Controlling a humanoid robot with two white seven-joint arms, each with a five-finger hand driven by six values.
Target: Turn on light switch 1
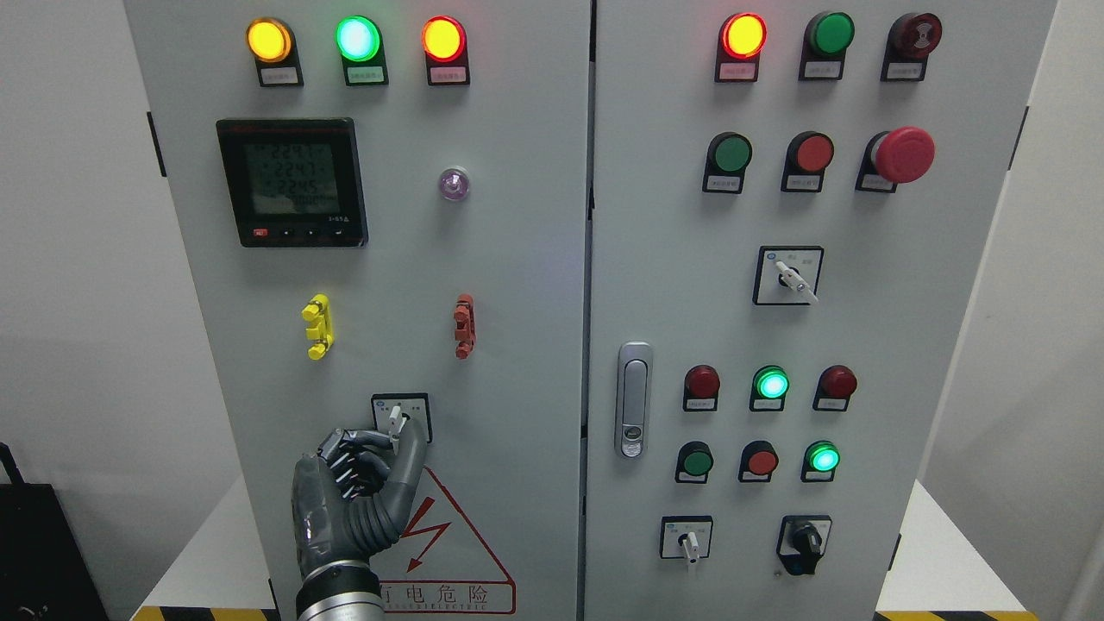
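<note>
A small rotary switch (395, 417) with a white knob on a black-framed plate sits low on the left cabinet door (517, 302). The knob points straight up. My left hand (398, 436) rises from the bottom edge. Its thumb (419, 444) curls up the right side of the knob, and its fingertips (366, 438) press in from the left, so the hand is shut on the knob. The hand hides the lower part of the switch plate. My right hand does not show.
Above the switch are yellow (317, 326) and red (464, 325) clips, a digital meter (291, 183) and three lit lamps. A lightning warning label (448, 543) is beside the hand. The right door has a handle (633, 399), push buttons, a red mushroom button (904, 154) and more rotary switches.
</note>
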